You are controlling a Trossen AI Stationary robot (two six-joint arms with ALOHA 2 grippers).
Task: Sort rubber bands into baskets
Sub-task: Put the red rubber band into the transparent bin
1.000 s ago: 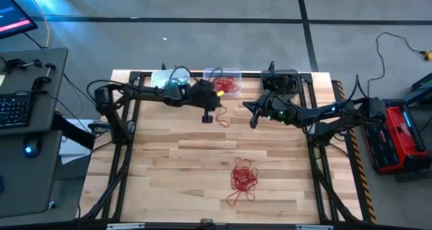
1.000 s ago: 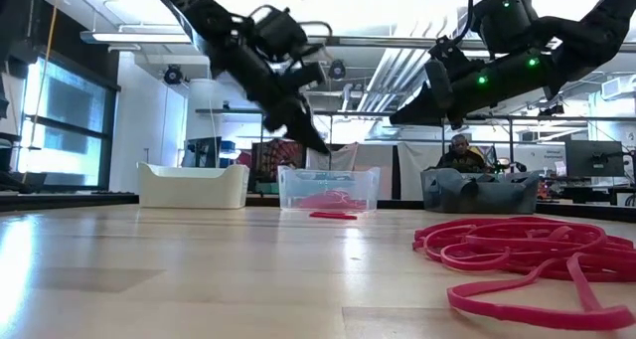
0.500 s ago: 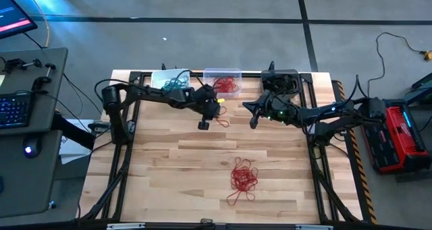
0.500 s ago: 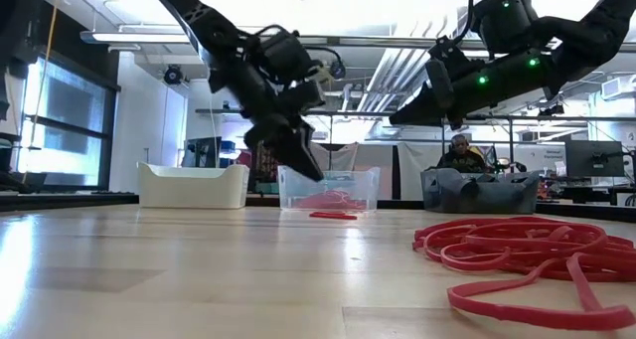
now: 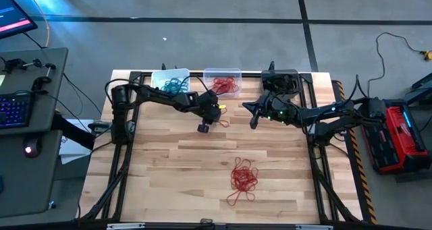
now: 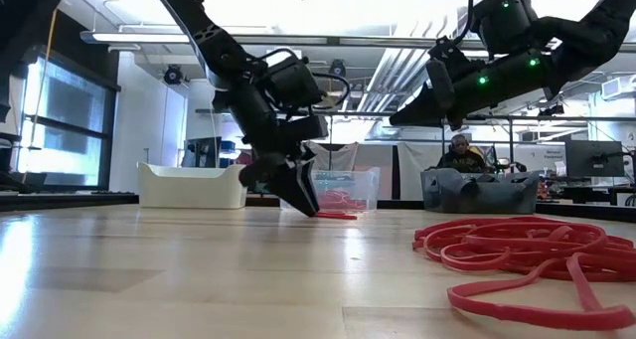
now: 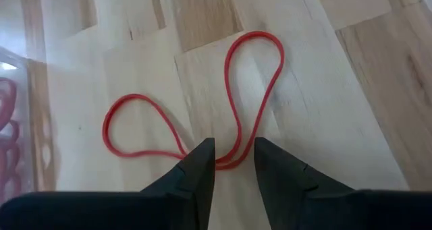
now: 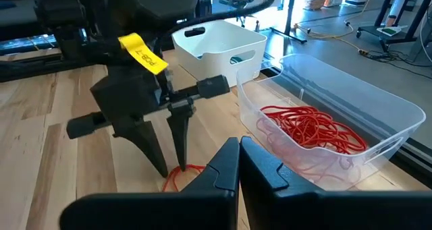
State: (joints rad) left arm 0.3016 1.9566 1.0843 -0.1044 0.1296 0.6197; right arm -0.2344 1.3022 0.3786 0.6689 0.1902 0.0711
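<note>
One camera looks straight down over the bench (image 5: 202, 162); another sits level on it; both wrist cameras share the red band (image 7: 202, 115).

The table (image 5: 196, 162) is pale, smooth wood. Beside the matt black pincer (image 7: 233, 168) lies a red rubber band (image 7: 233, 88). The clear basket (image 8: 364, 115) is glossy plastic.

Loose red band (image 7: 202, 115): its lowest bend is partly hidden behind one of the left gripper's fingers (image 7: 202, 169) in the left wrist view; contact can't be judged. Clear basket (image 7: 10, 122) cut off by that frame's edge, only a sliver with red bands. High view: dark grey basket (image 5: 280, 80) partly covered by the right arm, contents not visible. Low view: left fingers hide part of the clear basket. Right wrist view: white basket (image 8: 219, 51) contents mostly hidden behind its wall.
</note>
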